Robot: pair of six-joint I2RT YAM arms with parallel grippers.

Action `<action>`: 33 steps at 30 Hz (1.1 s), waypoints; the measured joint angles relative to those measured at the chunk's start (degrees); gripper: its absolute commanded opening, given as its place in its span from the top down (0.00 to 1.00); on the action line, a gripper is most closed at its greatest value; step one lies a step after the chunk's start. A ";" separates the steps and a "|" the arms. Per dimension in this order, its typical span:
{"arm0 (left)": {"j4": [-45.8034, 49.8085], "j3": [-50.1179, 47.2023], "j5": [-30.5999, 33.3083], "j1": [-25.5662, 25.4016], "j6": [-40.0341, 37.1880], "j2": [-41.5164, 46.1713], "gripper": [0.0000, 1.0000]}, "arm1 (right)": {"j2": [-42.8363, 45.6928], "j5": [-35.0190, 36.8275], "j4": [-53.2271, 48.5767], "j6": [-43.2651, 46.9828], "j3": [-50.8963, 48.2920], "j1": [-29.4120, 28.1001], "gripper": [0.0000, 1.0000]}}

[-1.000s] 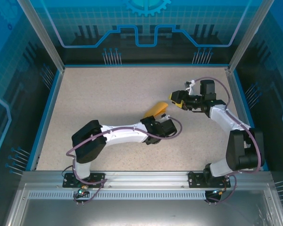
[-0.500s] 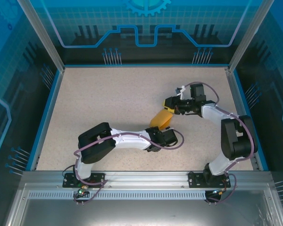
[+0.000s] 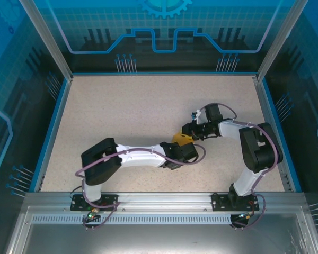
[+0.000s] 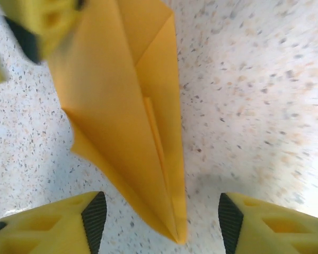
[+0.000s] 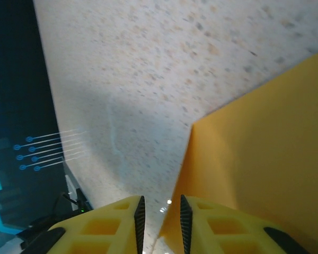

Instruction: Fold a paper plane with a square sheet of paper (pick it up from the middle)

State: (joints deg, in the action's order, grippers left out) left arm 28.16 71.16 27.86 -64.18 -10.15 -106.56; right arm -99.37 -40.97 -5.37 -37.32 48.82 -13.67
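Observation:
The orange-yellow paper plane (image 4: 122, 106), the sheet folded into a slim dart with layered creases, lies on the speckled table with its pointed tip between my left gripper's (image 4: 161, 219) open fingers, touching neither pad. From above, a small patch of the paper plane (image 3: 178, 138) shows between the left gripper (image 3: 181, 146) and the right gripper (image 3: 189, 132). My right gripper (image 5: 160, 211) is at the plane's far end. Its jaws stand narrowly apart, and an edge of the paper (image 5: 254, 148) rises between them, close to the right pad (image 5: 185, 219).
A blue rim (image 3: 53, 121) and clear panels wall in the speckled table (image 3: 122, 106). Both arms meet near the centre, with the right arm's elbow (image 3: 257, 148) folded close by. Bare tabletop stretches to the left and back.
My left gripper has opened and let go of the paper plane. The right gripper has come in from the back right to the plane's far end, its jaws narrowing. The plane now lies lower, mostly hidden from above.

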 measured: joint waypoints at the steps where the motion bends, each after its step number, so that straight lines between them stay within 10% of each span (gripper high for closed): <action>1: 0.96 0.28 -2.23 0.70 0.98 1.55 0.35 | -0.02 0.55 -0.55 0.50 -0.37 -0.07 0.76; 14: 4.83 2.60 -17.57 14.12 15.65 9.07 0.48 | -0.13 3.26 -2.10 3.93 -2.56 -0.28 0.86; 33: -4.02 -2.75 -28.44 13.55 25.29 0.09 0.86 | -0.81 3.50 -2.10 6.36 -3.82 -0.28 0.91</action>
State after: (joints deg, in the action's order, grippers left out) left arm 24.14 68.40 -0.58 -50.63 15.14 -106.48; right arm -100.18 -37.47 -7.46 -30.96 44.99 -13.96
